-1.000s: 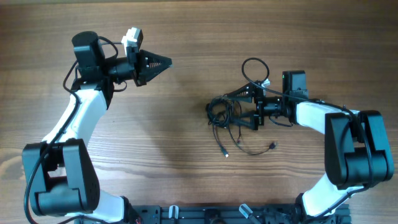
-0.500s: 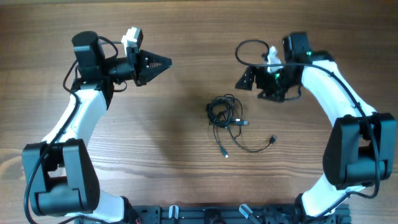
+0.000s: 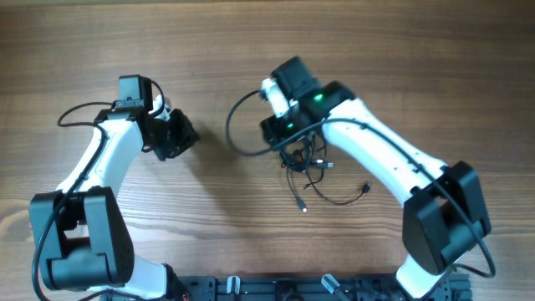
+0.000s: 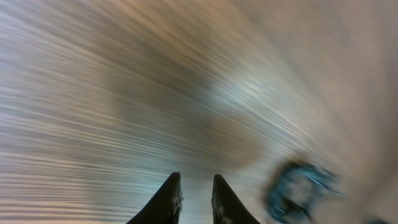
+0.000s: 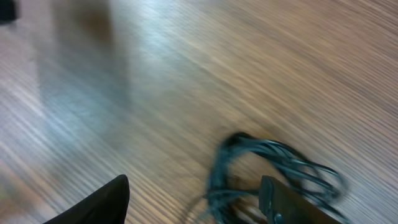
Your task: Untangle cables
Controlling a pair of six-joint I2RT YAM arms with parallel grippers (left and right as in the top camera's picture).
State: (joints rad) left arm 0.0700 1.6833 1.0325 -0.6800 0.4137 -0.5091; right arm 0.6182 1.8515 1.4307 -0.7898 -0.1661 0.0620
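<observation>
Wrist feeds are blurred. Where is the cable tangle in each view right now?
Overhead: the cable tangle lies right of centre, partly under the right arm.
Left wrist: a blurred dark clump at the lower right.
Right wrist: low in the frame, right of centre.
Shared landmark: the wooden table; its grain fills all three views.

The table [image 3: 251, 42] is recorded as filling the overhead view from edge to edge; its surface is of brown wood, with the grain run from left to right; darker streaks are noted along the upper part, and a paler band towards the lower left; soft shadows are cast on it; in both wrist views the same wood is shown blurred, with a pale sheen of reflected light.
</observation>
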